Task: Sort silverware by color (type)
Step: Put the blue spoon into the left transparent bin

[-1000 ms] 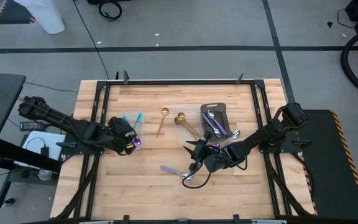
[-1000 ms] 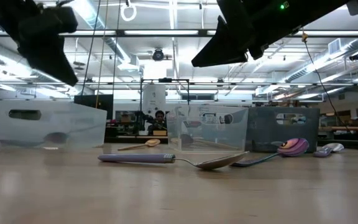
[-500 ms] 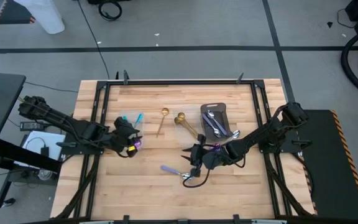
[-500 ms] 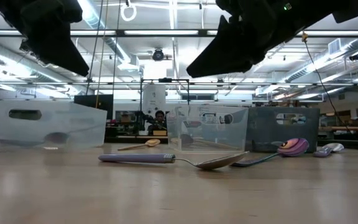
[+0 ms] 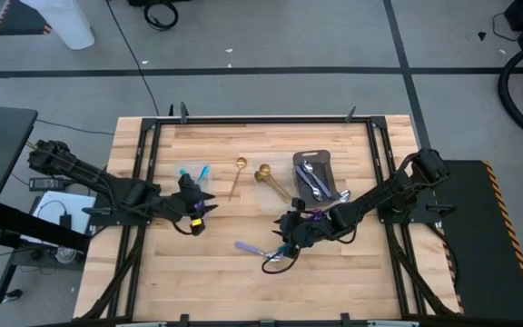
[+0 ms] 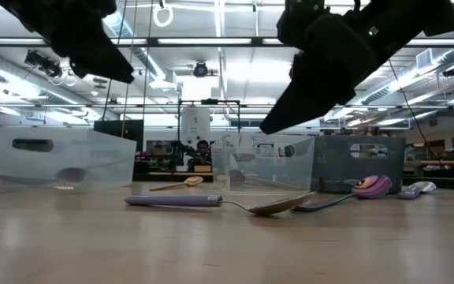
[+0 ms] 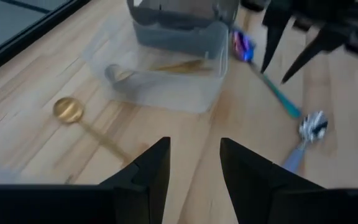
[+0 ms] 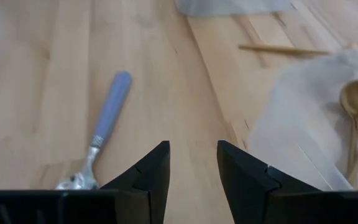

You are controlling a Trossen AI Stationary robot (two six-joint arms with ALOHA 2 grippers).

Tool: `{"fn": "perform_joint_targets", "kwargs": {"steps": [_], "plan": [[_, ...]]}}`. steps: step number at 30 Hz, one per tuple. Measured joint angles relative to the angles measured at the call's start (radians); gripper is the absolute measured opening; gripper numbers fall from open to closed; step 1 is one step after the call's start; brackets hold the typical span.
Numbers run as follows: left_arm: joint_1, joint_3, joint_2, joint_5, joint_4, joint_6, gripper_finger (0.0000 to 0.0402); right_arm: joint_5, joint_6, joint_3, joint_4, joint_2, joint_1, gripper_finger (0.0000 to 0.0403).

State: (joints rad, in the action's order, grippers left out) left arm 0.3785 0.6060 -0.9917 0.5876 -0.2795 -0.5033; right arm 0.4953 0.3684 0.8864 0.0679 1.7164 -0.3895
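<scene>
Lavender-handled spoon (image 8: pixel 104 127) beside right gripper (image 8: pixel 191 165)

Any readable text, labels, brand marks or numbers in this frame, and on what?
None can be read.
Clear containers, dark grey tray, silverware such as the lilac-handled spoon: no print shows.
Room beyond the table in the low view: any signs are too small and blurred to read.
Black and orange hazard stripes beside the table: a marking, no words.

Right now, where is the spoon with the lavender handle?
In the high view, the lavender-handled spoon lies on the bare table, front of centre, beside the right gripper.
</scene>
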Motion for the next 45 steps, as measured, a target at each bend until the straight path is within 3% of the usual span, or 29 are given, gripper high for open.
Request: {"fn": "perform_joint_targets", "kwargs": {"steps": [5,12,16,25,33,38,45], "plan": [[-0.019,-0.009,-0.100,-0.001,0.108,0.001,0.0149,-0.015,0.041,0.000,-0.050,0.000,0.009,0.0146],[-0.019,-0.010,-0.185,-0.011,0.125,0.019,0.0149,-0.159,0.052,0.000,-0.177,-0.002,0.018,0.0146],[-0.018,-0.009,-0.200,-0.027,0.140,0.027,0.0149,-0.254,0.044,0.000,-0.255,-0.002,0.034,0.0146],[-0.018,-0.009,-0.200,-0.027,0.154,0.073,0.0149,-0.357,-0.076,0.001,-0.421,-0.002,0.081,0.0152],[-0.014,-0.009,-0.200,-0.040,0.149,0.105,0.0149,-0.362,-0.158,0.002,-0.513,-0.004,0.079,0.0156],[-0.015,-0.009,-0.200,-0.082,0.147,0.145,0.0149,-0.372,-0.157,0.002,-0.524,-0.004,0.056,0.0132],[-0.014,-0.009,-0.199,-0.096,0.139,0.150,0.0149,-0.472,-0.057,0.002,-0.514,-0.004,0.021,0.0046]]}}
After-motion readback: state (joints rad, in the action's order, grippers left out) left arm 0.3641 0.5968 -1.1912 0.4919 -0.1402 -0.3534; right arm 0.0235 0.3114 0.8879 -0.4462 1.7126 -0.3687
